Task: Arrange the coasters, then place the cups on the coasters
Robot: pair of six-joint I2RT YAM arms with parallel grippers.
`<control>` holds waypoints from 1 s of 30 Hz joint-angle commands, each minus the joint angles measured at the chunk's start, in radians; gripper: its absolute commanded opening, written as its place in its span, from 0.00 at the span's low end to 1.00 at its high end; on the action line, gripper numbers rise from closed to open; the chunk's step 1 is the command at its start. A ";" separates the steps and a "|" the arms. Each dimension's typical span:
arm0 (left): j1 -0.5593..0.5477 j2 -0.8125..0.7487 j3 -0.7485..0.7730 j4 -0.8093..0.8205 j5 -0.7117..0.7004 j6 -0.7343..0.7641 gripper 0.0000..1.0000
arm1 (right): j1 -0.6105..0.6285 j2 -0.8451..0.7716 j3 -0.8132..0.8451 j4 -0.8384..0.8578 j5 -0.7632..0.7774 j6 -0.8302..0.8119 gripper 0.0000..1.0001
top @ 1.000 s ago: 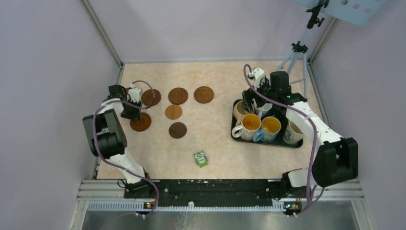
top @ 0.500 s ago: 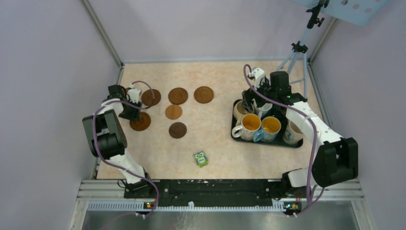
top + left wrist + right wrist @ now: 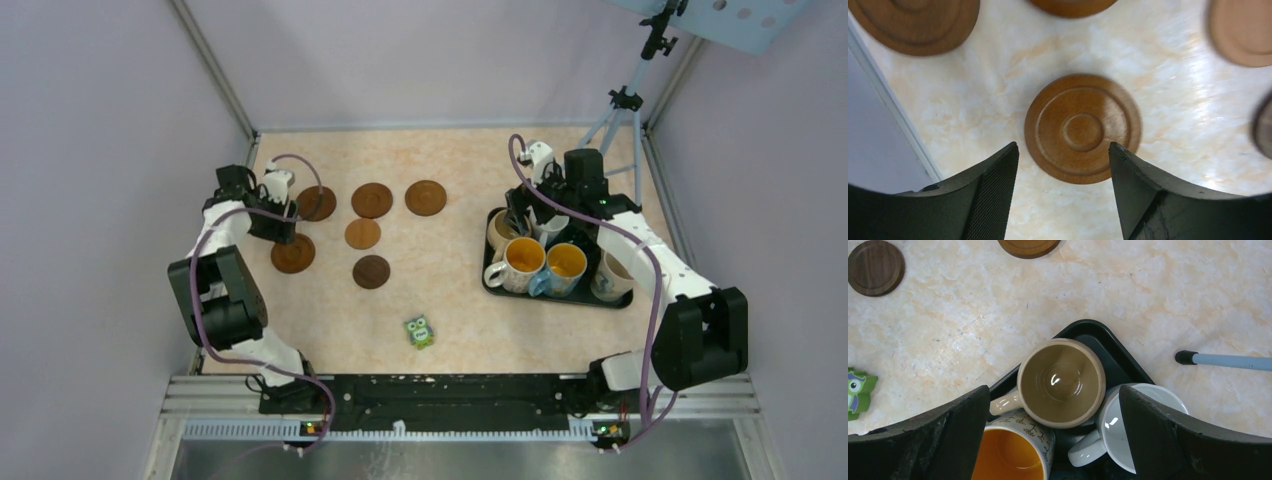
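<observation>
The left gripper hangs with its jaws parted and nothing between them. Below the gap a ringed brown coaster lies flat on the marbled table, ungripped, at the table's left side. Around it are 6 more coasters, loosely spread in 2 rows, none touching another.

Over on the right, the right gripper stands spread wide and empty above the black tray. Straight beneath it is a beige mug, upright, pressed against a white mug and a cream mug with an orange inside. All the cups I can see are in the tray. A small green owl figure stands alone near the front edge.
</observation>
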 commanded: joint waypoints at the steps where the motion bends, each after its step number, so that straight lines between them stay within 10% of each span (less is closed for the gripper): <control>1: -0.055 -0.068 0.061 -0.038 0.187 -0.009 0.73 | -0.006 -0.019 0.009 0.015 -0.021 0.000 0.99; 13: -0.378 0.061 0.113 0.096 0.104 -0.189 0.74 | -0.006 -0.018 0.011 0.016 -0.020 -0.002 0.99; 30: -0.417 0.217 0.080 0.161 -0.040 -0.232 0.57 | -0.006 -0.014 0.009 0.015 -0.025 -0.003 0.99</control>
